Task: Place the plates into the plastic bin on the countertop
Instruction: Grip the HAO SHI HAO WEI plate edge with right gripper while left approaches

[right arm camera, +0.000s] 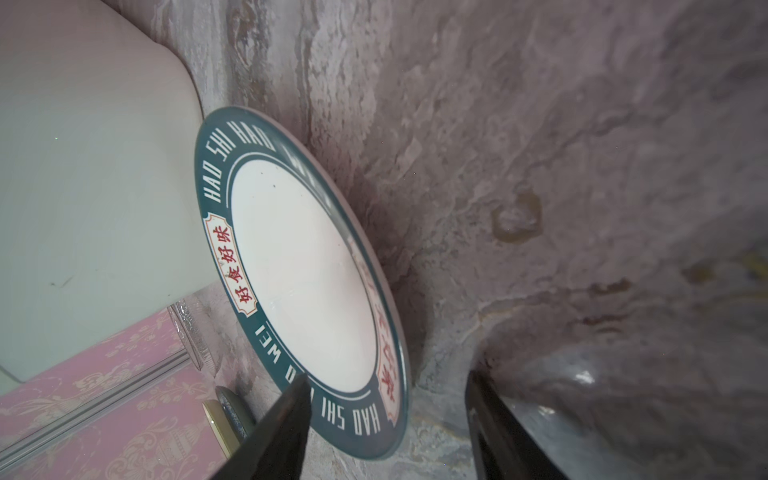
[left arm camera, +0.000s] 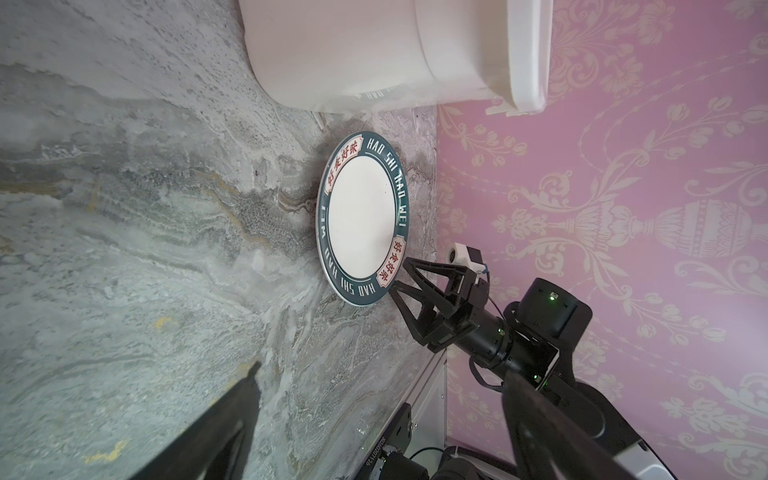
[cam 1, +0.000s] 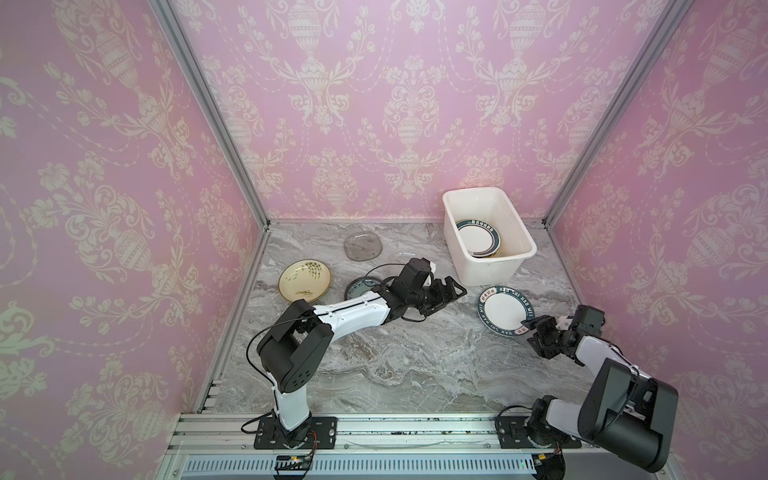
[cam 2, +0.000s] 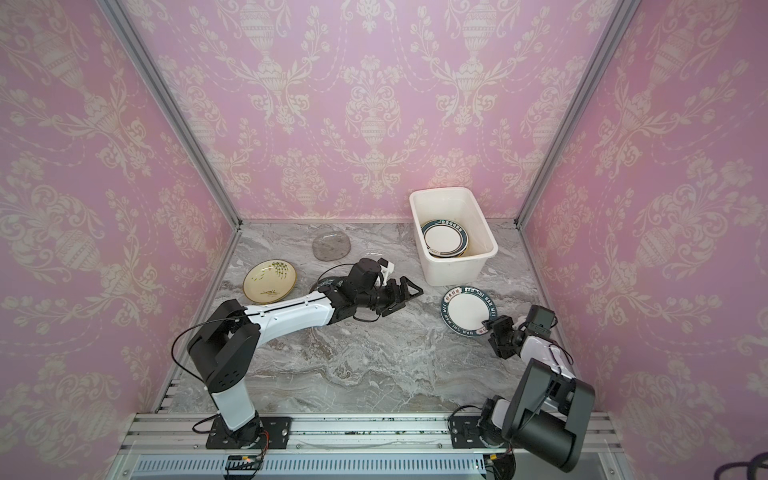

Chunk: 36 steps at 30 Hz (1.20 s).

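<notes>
I had the right gripper point(cam 1: 527, 329) at the near edge of the white round plate w/ dark teal lettered rim point(cam 1: 505, 309). The plate lay on the grey marble-patterned tabletop point(cam 1: 395, 365), just in front of the deep white plastic bin point(cam 1: 490, 272). Jaws were part-spread and straddling the rim, one finger over the plate, one outside; not clamped yet, as far as I could tell. Edge approach made sense b/c a flat plate offers no other purchase. Similar dark-rimmed plates point(cam 1: 478, 237) already sat in the bin. The left gripper point(cam 1: 455, 297) hovered spread & empty mid-tabletop, prob. to stay clear of the right arm's route.
</notes>
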{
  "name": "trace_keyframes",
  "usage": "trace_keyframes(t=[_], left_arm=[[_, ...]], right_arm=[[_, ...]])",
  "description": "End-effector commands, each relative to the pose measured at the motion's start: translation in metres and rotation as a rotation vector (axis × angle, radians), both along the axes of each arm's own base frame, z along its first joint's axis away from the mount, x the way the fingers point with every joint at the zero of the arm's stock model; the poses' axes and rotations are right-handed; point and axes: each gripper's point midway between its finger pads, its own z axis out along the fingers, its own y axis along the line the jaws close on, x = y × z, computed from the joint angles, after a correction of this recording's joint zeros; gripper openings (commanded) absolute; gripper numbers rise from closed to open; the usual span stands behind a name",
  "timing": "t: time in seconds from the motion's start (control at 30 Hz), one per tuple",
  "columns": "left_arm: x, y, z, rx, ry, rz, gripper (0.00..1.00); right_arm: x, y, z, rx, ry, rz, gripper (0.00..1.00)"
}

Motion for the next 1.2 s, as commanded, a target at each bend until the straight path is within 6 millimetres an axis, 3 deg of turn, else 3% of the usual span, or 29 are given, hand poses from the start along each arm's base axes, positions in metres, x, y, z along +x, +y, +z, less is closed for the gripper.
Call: trace_keyframes(t=[0.0, 0.33, 0.63, 0.83, 1.17], left_arm=[[-0.003, -0.003, 0.007, -0.025, 0.003, -0.007, 0.93], [-0.006, 0.002, 0.013, -0.007, -0.004, -0.005, 0.93], [-0.006, 0.005, 0.013, -0.002, -0.014, -0.006, 0.93], [-0.002, 0.005, 0.013, -0.009, -0.015, 0.000, 0.93], [0.004, 0.000, 0.007, -0.024, -0.033, 0.004, 0.91]], right_arm=[[0.007, 0.003, -0.003, 0.043, -0.057, 0.013, 0.54], [0.007, 0.008, -0.012, 0.066, -0.070, 0.035, 0.29], [0.009, 0.003, 0.012, 0.007, -0.103, 0.053, 0.11], [0.011, 0.002, 0.015, 0.002, -0.110, 0.058, 0.00], [0.004, 0.011, 0.027, 0.038, -0.108, 0.046, 0.00]])
